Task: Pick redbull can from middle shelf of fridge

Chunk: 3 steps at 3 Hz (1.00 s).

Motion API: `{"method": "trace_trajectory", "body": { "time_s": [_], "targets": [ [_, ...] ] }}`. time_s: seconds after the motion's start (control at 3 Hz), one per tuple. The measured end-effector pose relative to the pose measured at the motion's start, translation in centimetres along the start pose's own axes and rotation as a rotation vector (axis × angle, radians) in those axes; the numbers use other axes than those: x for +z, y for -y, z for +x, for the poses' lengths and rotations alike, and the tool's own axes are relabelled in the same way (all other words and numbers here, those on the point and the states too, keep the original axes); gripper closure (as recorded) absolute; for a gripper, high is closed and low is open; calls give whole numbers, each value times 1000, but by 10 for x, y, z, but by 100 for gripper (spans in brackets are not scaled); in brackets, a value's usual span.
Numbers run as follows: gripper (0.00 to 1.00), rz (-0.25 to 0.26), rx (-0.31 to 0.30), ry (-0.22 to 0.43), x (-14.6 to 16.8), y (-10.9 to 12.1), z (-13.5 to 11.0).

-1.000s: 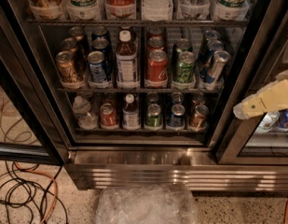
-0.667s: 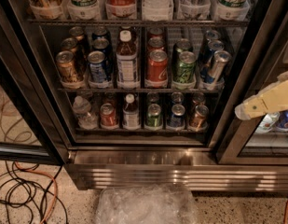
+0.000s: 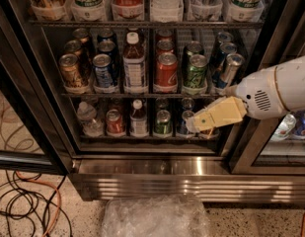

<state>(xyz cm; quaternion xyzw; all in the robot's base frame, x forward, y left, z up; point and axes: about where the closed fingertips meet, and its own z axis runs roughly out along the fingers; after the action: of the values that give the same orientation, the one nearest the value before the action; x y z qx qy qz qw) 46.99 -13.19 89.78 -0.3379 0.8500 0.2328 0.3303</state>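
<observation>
Currently, in the camera view, the gripper (image 3: 192, 124) hangs below the middle shelf (image 3: 142, 96), before the lower row, with nothing seen in it; whether it is parted or closed cannot be told. Raise it rightward to the redbull can (image 3: 231, 70), leaning at the shelf's right end in the fridge (image 3: 142, 167). Keep clear of the green can (image 3: 197, 73). The tray hides the can's base.

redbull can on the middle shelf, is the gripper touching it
Apart. The camera view shows the gripper below the middle shelf rail, the redbull can standing above it.
</observation>
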Motion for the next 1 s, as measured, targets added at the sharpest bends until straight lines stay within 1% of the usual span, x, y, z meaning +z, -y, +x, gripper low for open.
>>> {"method": "trace_trajectory", "body": {
  "time_s": [0.33,0.67,1.0],
  "targets": [
    [0,0,0,0,0,0,0],
    [0,53,9,44,3,0,1],
    [0,120,-6,130,12,-36,15]
  ]
}}
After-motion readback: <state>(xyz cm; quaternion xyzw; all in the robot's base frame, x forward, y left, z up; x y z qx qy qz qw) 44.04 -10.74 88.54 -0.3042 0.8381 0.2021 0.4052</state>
